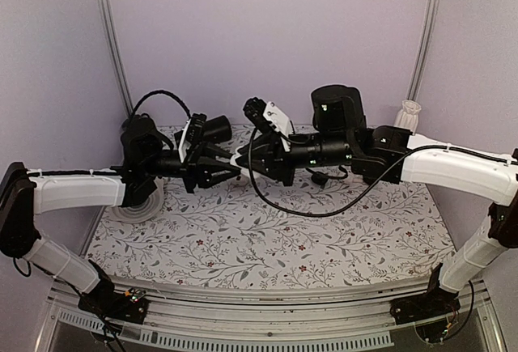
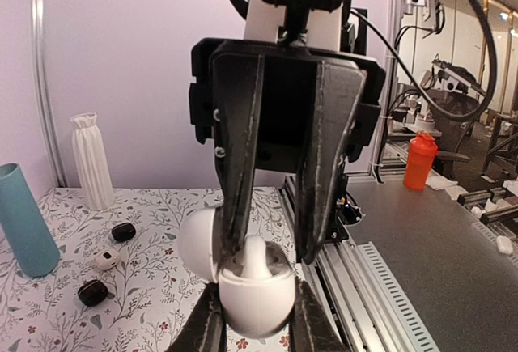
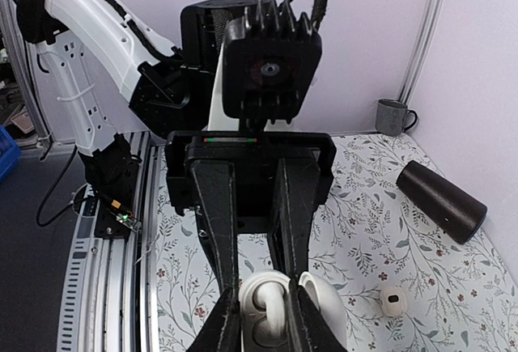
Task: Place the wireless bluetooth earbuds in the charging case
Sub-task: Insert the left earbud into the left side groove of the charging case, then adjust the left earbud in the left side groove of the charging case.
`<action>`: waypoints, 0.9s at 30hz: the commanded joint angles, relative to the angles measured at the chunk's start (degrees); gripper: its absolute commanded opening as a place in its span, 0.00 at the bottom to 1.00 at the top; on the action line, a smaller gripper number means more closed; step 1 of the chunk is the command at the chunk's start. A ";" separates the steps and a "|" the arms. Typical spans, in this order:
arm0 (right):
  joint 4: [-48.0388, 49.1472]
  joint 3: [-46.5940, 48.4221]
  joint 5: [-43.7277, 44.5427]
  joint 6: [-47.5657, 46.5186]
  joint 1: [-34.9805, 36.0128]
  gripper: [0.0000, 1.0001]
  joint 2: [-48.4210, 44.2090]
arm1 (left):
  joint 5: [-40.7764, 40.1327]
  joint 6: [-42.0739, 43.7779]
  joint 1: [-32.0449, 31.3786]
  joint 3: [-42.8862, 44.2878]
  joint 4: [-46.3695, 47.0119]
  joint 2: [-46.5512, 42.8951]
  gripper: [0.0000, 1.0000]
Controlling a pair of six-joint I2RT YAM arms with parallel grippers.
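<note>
In the left wrist view my left gripper (image 2: 257,307) is shut on the body of the white charging case (image 2: 255,303), held above the table. Its lid (image 2: 197,243) is hinged open to the left. A white earbud (image 2: 257,259) stands in the case. My right gripper (image 2: 273,256) reaches down over it, jaws a little apart. One of its fingers touches the earbud and the other stands clear. The right wrist view shows the earbud (image 3: 275,311) in the case (image 3: 252,303) between my right gripper's (image 3: 263,297) jaws. The grippers meet mid-table (image 1: 237,162).
A teal cup (image 2: 24,218), a white vase (image 2: 91,162), two small black lumps (image 2: 123,231) (image 2: 92,292) and a small white round piece with a dark centre (image 2: 105,259) are on the floral cloth. A black cylinder (image 3: 441,200) and a grey mug (image 3: 392,116) are at the far side.
</note>
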 commanded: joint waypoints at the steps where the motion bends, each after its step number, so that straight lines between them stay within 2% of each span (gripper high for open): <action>1: 2.22 -1.21 -2.91 2.47 -0.85 0.23 -2.49 | -0.49 -1.03 0.21 -0.70 2.95 -0.69 0.00; 8: 4.32 -1.66 -3.03 5.25 -2.05 0.22 -3.63 | -0.66 -1.16 0.30 -0.78 2.59 -0.72 0.00; 12: 3.63 -1.36 -2.79 5.92 -2.10 0.13 -3.42 | -0.84 -1.16 0.30 -0.70 2.51 -0.71 0.00; 19: 1.46 -1.87 -2.51 5.38 -2.08 0.06 -3.37 | -1.19 -1.09 0.39 -0.43 2.59 -0.45 0.00; 27: -0.26 -1.60 -0.54 4.61 -2.04 0.05 -1.74 | -1.44 -1.08 0.39 -0.18 2.97 -0.77 0.00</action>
